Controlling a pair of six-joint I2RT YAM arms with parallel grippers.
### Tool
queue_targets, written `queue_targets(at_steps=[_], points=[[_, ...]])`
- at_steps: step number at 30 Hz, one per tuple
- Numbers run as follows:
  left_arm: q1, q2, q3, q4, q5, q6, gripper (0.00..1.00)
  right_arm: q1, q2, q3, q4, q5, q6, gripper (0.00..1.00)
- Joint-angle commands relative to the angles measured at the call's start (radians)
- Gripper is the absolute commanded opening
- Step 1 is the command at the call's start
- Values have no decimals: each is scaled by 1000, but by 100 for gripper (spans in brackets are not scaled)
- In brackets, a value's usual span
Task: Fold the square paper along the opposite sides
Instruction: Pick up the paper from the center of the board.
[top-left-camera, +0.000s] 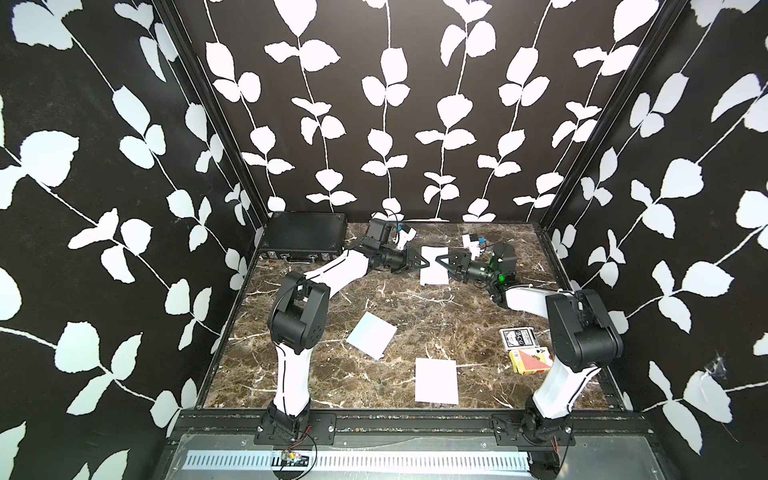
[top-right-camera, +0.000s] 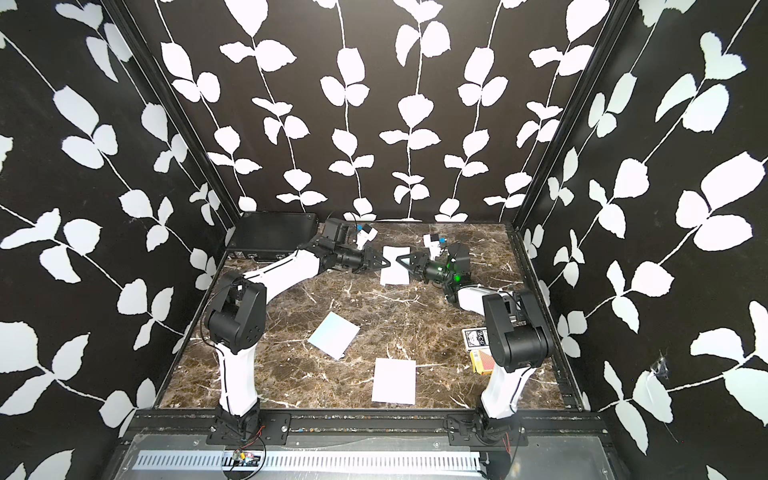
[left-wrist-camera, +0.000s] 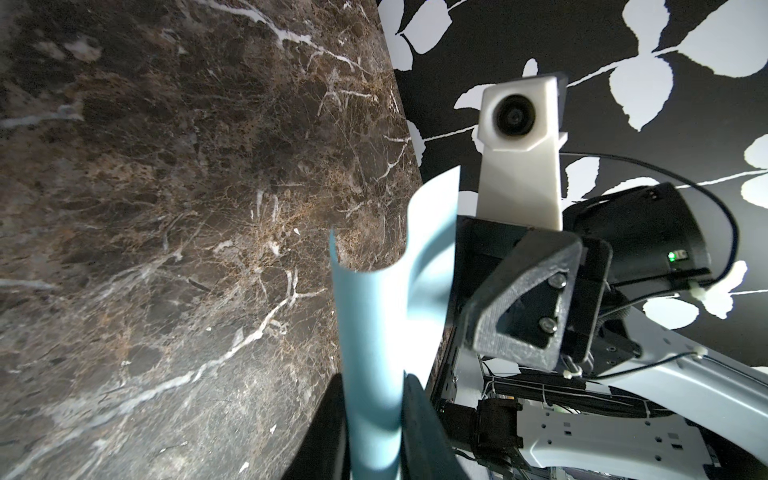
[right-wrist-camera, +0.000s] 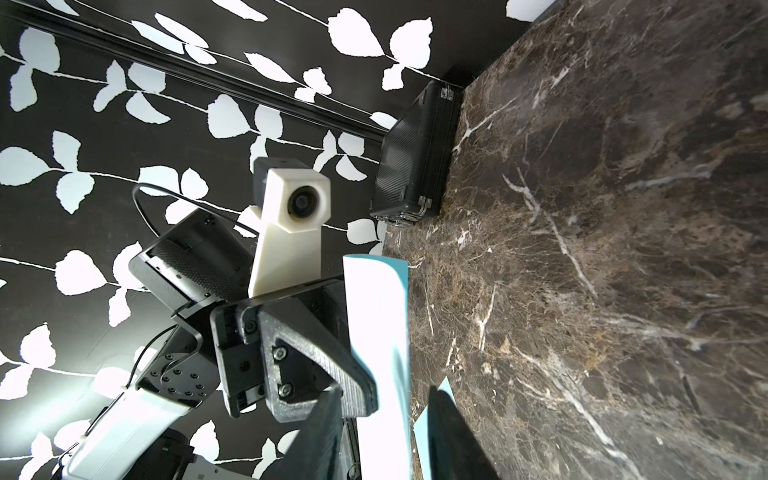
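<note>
The square paper (top-left-camera: 434, 268) (top-right-camera: 395, 272), white on one side and light blue on the other, hangs curled above the back middle of the marble table (top-left-camera: 415, 307). My left gripper (top-left-camera: 426, 262) (top-right-camera: 388, 262) comes at it from the left. In the left wrist view this gripper (left-wrist-camera: 374, 399) is part open around the paper (left-wrist-camera: 374, 328), whose blue sheet bends away in a curve. My right gripper (top-left-camera: 438, 259) (top-right-camera: 399, 259) faces it from the right. In the right wrist view this gripper (right-wrist-camera: 384, 411) stands open, jaws apart on either side of the paper (right-wrist-camera: 374, 316).
Two more sheets lie nearer the front, a tilted one (top-left-camera: 372, 334) and a straight one (top-left-camera: 436, 380). Two card boxes (top-left-camera: 519, 338) (top-left-camera: 532, 359) sit beside the right arm's elbow. A black case (top-left-camera: 305, 237) (right-wrist-camera: 415, 158) fills the back left corner.
</note>
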Motion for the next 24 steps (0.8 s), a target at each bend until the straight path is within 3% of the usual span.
queue_targets(at_steps=[1, 7, 15, 24], points=[[1, -69, -19, -19, -5, 28, 21, 3, -49, -6, 1, -16, -31, 35], [5, -69, -24, -29, -9, 38, 21, 2, -97, -34, -54, -12, -76, 31], [6, -80, -26, -31, -14, 42, 21, 2, -135, -50, -155, 1, -137, 17], [8, -101, -40, -32, -19, 46, 21, 4, -139, -59, -194, 5, -170, 23]])
